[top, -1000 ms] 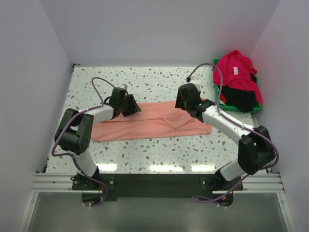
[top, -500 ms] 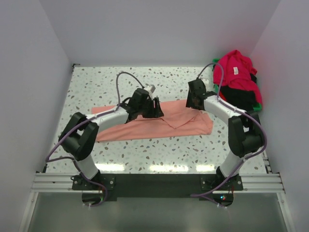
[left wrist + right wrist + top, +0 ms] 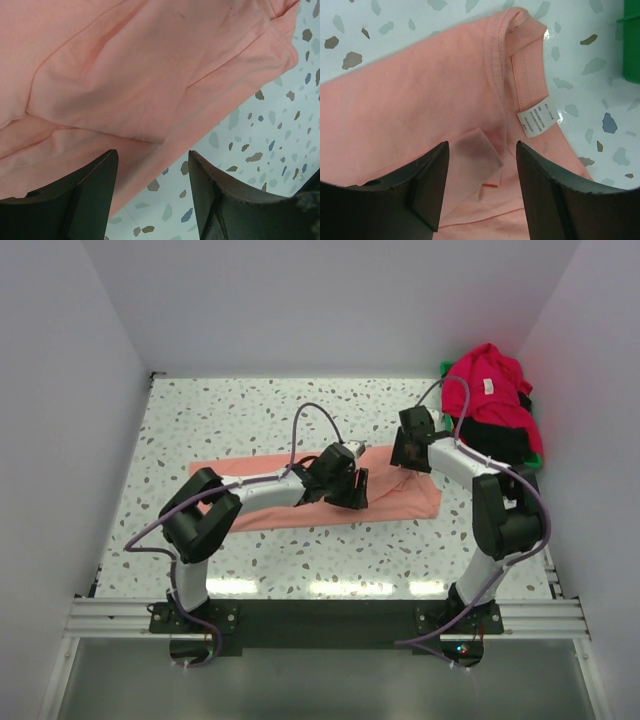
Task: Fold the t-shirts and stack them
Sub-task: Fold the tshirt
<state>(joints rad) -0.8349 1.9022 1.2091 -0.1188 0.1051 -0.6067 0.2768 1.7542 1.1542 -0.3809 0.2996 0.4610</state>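
Note:
A salmon-pink t-shirt (image 3: 395, 498) lies flat and partly folded across the middle of the table. My left gripper (image 3: 350, 488) is open and empty, low over the shirt's near edge. In the left wrist view the shirt (image 3: 125, 65) fills the top and my gripper (image 3: 152, 155) straddles its hem and bare table. My right gripper (image 3: 408, 455) is open and empty over the collar. In the right wrist view the gripper (image 3: 481, 145) hovers above the shirt (image 3: 420, 100) beside its white neck tag (image 3: 536, 120). A crimson red t-shirt (image 3: 490, 390) and a black t-shirt (image 3: 500, 445) lie heaped at the back right.
A green bin (image 3: 632, 45) stands at the table's back right and holds the red and black shirts. White walls close in the speckled table (image 3: 250, 410) on the left, back and right. Purple cables loop above both arms.
My left gripper has swept right along the pink shirt, from its left part to its middle. My right gripper has moved down and slightly right to the collar. The shirt stays flat.

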